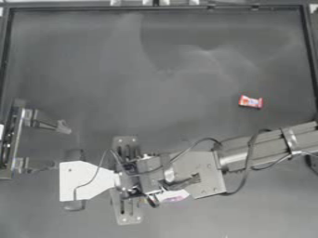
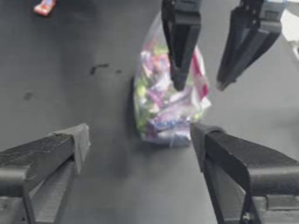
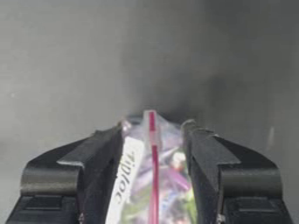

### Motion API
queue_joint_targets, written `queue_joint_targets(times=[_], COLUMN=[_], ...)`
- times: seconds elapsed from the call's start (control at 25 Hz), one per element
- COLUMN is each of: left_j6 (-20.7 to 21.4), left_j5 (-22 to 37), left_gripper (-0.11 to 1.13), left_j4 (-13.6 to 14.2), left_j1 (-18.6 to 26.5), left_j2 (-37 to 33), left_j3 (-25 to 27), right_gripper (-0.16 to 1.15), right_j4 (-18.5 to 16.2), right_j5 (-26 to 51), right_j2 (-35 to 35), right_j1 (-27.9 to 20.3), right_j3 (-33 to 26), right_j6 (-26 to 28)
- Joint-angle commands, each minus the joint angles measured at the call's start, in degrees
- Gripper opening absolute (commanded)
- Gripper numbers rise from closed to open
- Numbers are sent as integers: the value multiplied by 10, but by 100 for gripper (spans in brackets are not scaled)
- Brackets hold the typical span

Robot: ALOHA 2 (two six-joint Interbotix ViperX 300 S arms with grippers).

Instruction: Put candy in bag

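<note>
The candy (image 1: pixel 250 102), a small red-orange wrapped sweet, lies alone on the dark table at the right; it also shows in the left wrist view as the candy (image 2: pixel 44 6). The bag (image 2: pixel 166 105), a clear pouch full of coloured sweets with a pink strip, stands on end near the table's front middle (image 1: pixel 173 197). My right gripper (image 3: pixel 154 127) is open over the bag (image 3: pixel 153 175) near its pink strip, one finger on each side. My left gripper (image 2: pixel 140 135) is open wide just short of the bag's lower end. In the top view the two grippers meet, left gripper (image 1: pixel 133 183) facing right gripper (image 1: pixel 162 188).
The table (image 1: pixel 155 69) is a dark mat with a raised frame along its back and sides. The right arm (image 1: pixel 267 146) stretches in from the right edge, between the candy and the front of the table.
</note>
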Motion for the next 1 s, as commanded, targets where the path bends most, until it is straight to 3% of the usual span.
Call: queue_joint_targets(times=[0.04,0.6,1.0], left_j6=[0,0,0], left_j5=[-4,-6,-6], left_gripper=[100,99,100], left_j4=[-1,-1,-1], left_j1=[0,0,0], left_j2=[4,4,4], left_j3=[-7,-6,-6], right_gripper=[80,79,59], right_j4=[3,1,1], right_j5=[0,0,7], right_j2=[-15,-15,-16], right_j1=[1,1,1], right_j3=[-15,-19,-19], right_j6=[1,0,-1])
